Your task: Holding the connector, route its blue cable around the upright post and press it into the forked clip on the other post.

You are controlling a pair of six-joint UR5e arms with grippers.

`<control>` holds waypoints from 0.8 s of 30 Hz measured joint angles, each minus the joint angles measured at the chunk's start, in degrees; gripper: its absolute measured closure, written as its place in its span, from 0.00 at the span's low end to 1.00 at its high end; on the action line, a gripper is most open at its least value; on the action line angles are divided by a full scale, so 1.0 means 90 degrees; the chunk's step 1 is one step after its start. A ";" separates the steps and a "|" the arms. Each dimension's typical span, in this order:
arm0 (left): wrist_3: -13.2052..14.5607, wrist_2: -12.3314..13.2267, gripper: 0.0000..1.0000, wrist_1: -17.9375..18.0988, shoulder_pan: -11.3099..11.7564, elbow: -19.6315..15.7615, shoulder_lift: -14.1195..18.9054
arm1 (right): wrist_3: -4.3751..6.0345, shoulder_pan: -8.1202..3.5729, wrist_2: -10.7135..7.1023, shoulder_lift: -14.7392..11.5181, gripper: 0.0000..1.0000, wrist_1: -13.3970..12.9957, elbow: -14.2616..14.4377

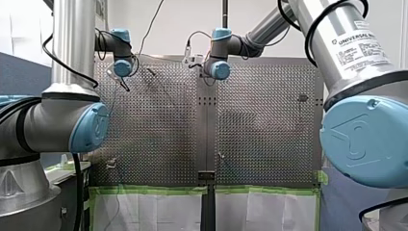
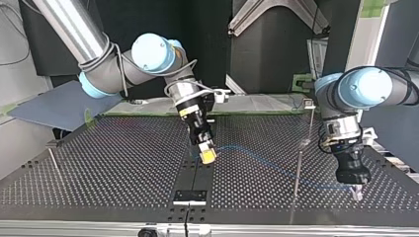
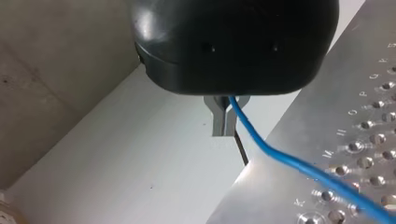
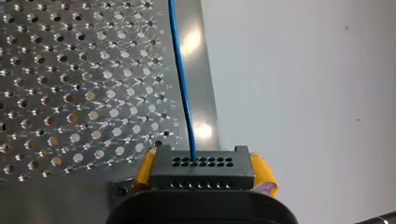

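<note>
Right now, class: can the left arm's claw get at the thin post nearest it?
Probably yes: only the blue cable it is shut on runs between the left claw and the thin post.

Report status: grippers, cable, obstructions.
Right gripper shut on black connector. Left gripper shut on blue cable. Cable strung between them, passing upright post. No obstruction seen.

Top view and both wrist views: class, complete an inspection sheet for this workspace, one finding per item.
Surface: perforated metal table.
Job's things: black connector with blue cable leaving it; thin upright post standing.
Clutter: nothing seen.
Grippers: my right gripper, jaws shut on the black connector; my left gripper, jaws shut on the blue cable.
Cables: blue cable runs between both grippers, passing the upright post.
Surroundings: green tape along the table edge.
</note>
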 joint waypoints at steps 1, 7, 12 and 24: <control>-0.0004 0.0000 1.00 0.0020 0.0005 -0.0010 -0.0001 | 0.0000 -0.0001 0.0002 0.0004 1.00 0.0004 -0.0001; -0.0013 0.0122 1.00 0.0149 -0.0002 -0.0060 -0.0159 | -0.0005 -0.0003 0.0017 0.0085 1.00 0.0020 0.0000; -0.0018 0.0250 1.00 0.0232 -0.0039 -0.0116 -0.0383 | -0.0026 0.0002 0.0060 0.0230 1.00 0.0050 0.0001; -0.0150 0.0330 1.00 0.0456 -0.0076 -0.0283 -0.0566 | -0.0121 0.0018 0.0308 0.0504 1.00 0.0116 0.0005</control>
